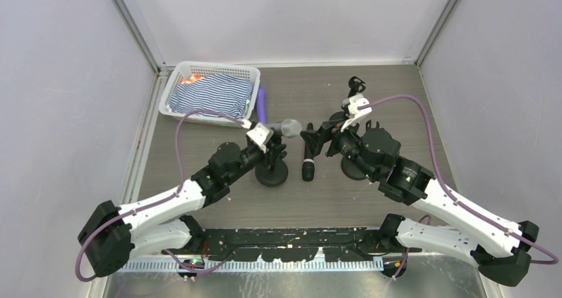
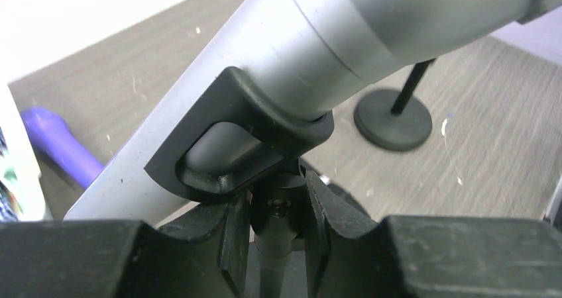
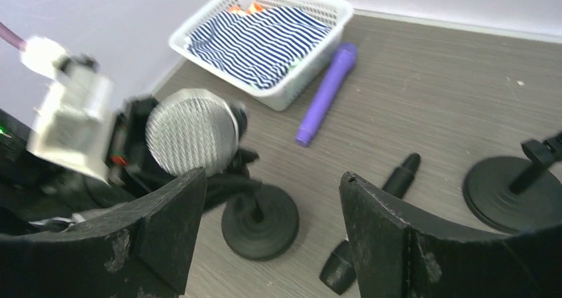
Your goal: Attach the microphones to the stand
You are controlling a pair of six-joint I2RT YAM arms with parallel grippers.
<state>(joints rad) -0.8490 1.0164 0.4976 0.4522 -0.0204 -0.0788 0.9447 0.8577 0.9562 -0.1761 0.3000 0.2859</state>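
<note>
The left gripper (image 2: 278, 225) is clamped on the stand (image 1: 272, 175) just under its clip (image 2: 225, 139), moving it with the silver microphone (image 2: 371, 40) seated there, while the right gripper (image 3: 272, 179) hangs open and empty beside its head, and the black microphone (image 3: 401, 172) and purple microphone (image 3: 326, 93) lie unmounted on the surface (image 1: 397, 99).

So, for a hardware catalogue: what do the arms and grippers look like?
The left arm and right arm have white shell links between bulky black joints. A purple cable runs along each to a white camera block at the wrist; the right arm has a green light. The left gripper and right gripper have black, matte, wedge-shaped fingers, scuffed at the edges.
</note>
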